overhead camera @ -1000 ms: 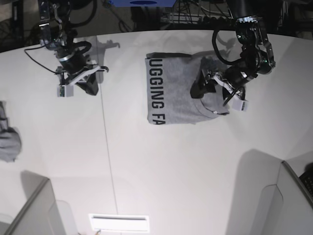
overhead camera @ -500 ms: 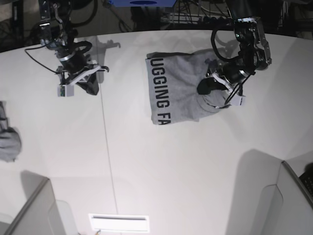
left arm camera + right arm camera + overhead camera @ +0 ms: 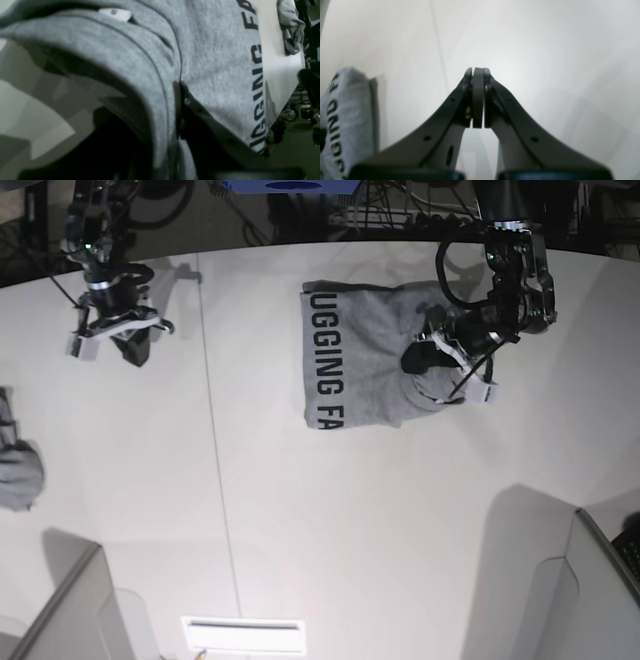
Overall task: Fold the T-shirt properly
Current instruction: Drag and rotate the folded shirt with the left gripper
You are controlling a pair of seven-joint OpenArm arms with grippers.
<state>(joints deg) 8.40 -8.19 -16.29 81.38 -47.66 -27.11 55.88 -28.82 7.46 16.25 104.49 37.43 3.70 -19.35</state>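
T-shirt (image 3: 360, 365) apparently pinched in left pincer (image 3: 432, 370)

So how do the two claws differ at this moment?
The left gripper is closed on the collar edge of the T-shirt; the right gripper is shut on nothing. The left sits over the shirt, its own camera filled with grey cloth; the right hangs above bare table, far from the shirt. Both have the same dark two-fingered build.

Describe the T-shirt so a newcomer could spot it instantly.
On the white table, look at the far middle, beside the left gripper. The T-shirt is the large heather-grey folded cloth there. Black block lettering runs down one edge, unlike the small grey cloth lump at the table's side edge.
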